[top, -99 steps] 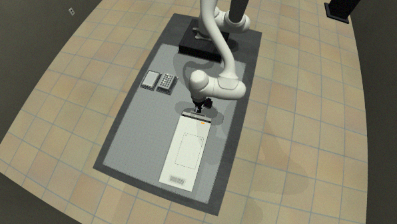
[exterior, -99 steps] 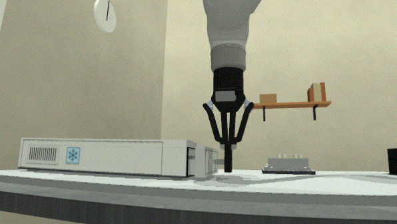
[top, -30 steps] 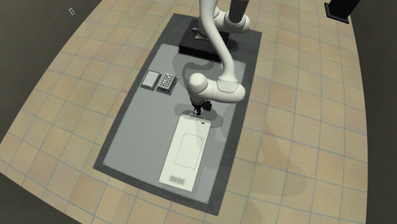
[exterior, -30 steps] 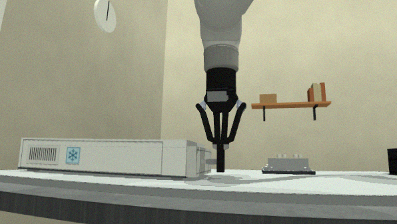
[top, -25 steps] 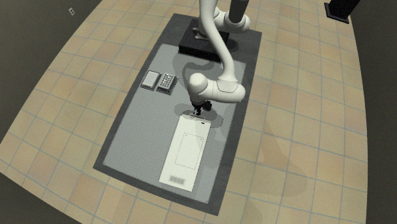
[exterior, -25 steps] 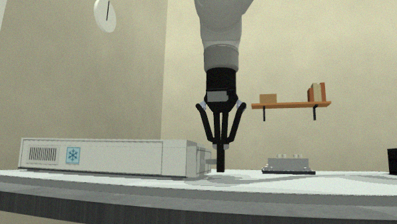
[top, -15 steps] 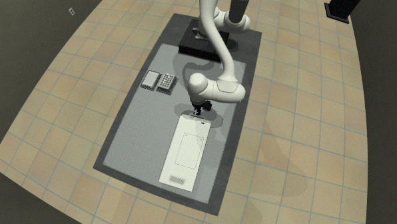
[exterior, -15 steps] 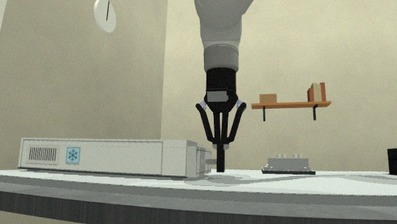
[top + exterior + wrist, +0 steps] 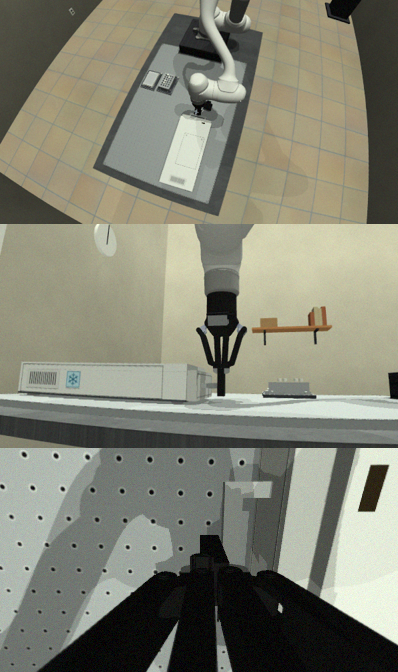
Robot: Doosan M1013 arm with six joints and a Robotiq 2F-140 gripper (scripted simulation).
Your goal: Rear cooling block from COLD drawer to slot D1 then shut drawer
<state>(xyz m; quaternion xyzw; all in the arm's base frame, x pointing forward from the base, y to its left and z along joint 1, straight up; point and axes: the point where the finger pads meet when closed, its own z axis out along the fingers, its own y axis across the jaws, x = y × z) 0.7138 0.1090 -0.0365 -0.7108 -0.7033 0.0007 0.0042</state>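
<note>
My pincer [image 9: 221, 389] is pressed together with nothing between the fingers. It points straight down, with its tip low over the counter [image 9: 140, 133], just at the handle [image 9: 210, 385] of the drawer of COLD [image 9: 100, 381]. I use the closed fingers as a pusher.

The rear cooling block [image 9: 167, 81] sits on the deck slot that I take for D1, beside another slot [image 9: 151, 79]. From the side it looks flat [image 9: 288, 387], with small tube tops above it. I cannot count them.

The step in hand is to shut the drawer. The drawer front looks flush with the body, and the lamp [image 9: 373, 488] is dark, so I judge that the drawer is home.

To do this step well, I should not push harder. More force can shake the cooler and the loose tubes of the front block, which is hidden inside. I should move a little away from the handle along the push line, then rise straight up, so that the fingers do not hook the handle and pull the drawer open.
</note>
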